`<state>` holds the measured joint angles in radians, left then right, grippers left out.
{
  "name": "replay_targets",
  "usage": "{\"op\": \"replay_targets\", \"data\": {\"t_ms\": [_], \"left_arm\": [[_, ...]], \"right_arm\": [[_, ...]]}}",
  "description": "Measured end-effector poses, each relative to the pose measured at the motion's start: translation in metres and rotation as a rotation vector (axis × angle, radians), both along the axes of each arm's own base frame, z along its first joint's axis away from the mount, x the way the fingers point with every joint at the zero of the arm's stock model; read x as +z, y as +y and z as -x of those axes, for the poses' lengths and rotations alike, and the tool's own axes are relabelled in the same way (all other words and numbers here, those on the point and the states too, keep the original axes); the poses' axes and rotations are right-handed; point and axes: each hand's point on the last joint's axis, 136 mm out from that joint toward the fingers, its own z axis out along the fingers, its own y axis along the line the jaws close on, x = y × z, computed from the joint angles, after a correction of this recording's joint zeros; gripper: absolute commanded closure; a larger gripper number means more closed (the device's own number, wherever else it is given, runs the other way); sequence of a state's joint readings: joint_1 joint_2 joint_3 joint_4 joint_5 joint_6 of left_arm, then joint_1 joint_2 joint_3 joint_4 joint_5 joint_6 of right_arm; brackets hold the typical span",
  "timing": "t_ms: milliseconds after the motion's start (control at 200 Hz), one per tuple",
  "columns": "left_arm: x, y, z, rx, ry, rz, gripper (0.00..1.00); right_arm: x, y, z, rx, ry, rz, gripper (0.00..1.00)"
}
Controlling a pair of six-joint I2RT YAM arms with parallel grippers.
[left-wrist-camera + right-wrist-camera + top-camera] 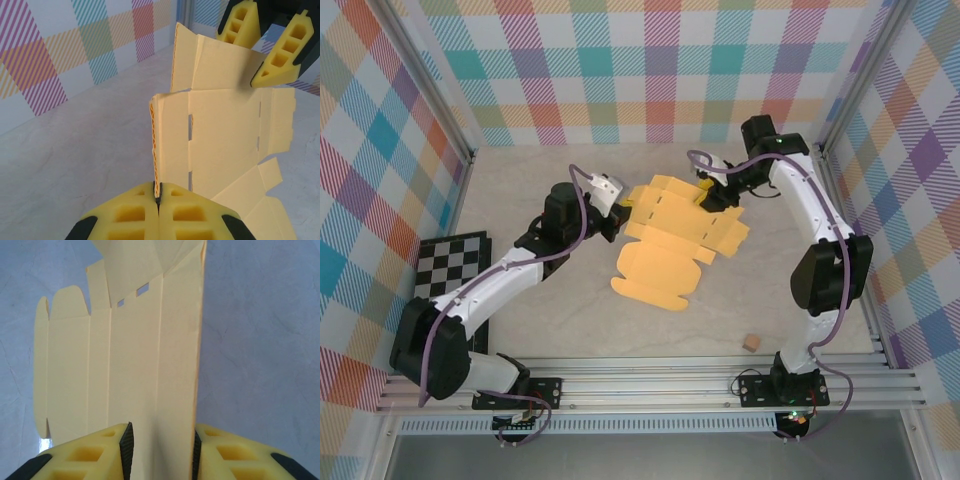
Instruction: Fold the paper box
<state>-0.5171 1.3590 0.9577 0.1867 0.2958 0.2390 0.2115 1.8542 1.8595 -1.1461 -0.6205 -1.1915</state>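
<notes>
Left gripper (157, 202) is clenched on the thin left edge of the paper box (665, 250). The box is a flat yellow-orange die-cut sheet held up in the air over about the middle of the bench (540, 330), a little toward its far edge. Right gripper (160, 452) sits astride a raised panel (177, 340) on the sheet's far right side. Its jaws are apart with the card between them, and I see no squeeze on it yet.

My biggest worry is the whole sheet. One side is pinned and the other is being worked, so any pull by the right arm away from the left could buckle the card across its middle or tear it along a crease.

Next is the raised panel. If the right jaws close off the score line, I judge the card will kink in the wrong place. If they close too lightly, it can slip out and spring back flat.

The left pinch takes only a narrow rim, so a twist there could let the edge slide free or crush it.

Smaller still, the slots (190, 122) are thin cuts that could rip if a fold is forced.

Least of all, the tan cube (751, 342) sits near the bench's near edge toward the right corner, well apart from the sheet. It matters only if the sheet gets dragged that way.
</notes>
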Motion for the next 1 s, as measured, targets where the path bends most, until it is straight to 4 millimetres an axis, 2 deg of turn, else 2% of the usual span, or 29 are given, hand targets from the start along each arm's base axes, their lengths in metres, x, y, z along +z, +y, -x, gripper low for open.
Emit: {"op": "replay_targets", "data": {"t_ms": [205, 535, 590, 750, 805, 920, 1000], "left_arm": [[0.002, 0.003, -0.002, 0.019, -0.021, -0.016, 1.0], [0.002, 0.005, -0.004, 0.037, -0.033, -0.029, 1.0], [0.002, 0.005, -0.003, 0.038, -0.034, -0.029, 1.0], [0.004, 0.006, -0.003, 0.041, -0.037, -0.028, 1.0], [0.003, 0.006, -0.003, 0.044, -0.035, -0.03, 0.91], [-0.001, 0.01, -0.004, 0.084, 0.005, -0.042, 0.54], [0.001, 0.016, -0.009, 0.143, 0.026, -0.023, 0.48]], "right_arm": [[-0.002, 0.001, 0.007, 0.005, 0.015, 0.006, 0.67], [0.004, -0.007, 0.02, -0.005, -0.004, 0.035, 0.76], [0.004, -0.007, 0.02, -0.005, -0.007, 0.035, 0.8], [0.003, -0.008, 0.017, -0.006, -0.022, 0.048, 1.0], [0.003, -0.009, 0.015, -0.007, -0.032, 0.054, 1.0], [0.001, -0.009, 0.014, -0.005, -0.048, 0.076, 1.0], [-0.002, -0.009, 0.016, -0.004, -0.052, 0.094, 1.0]]}}
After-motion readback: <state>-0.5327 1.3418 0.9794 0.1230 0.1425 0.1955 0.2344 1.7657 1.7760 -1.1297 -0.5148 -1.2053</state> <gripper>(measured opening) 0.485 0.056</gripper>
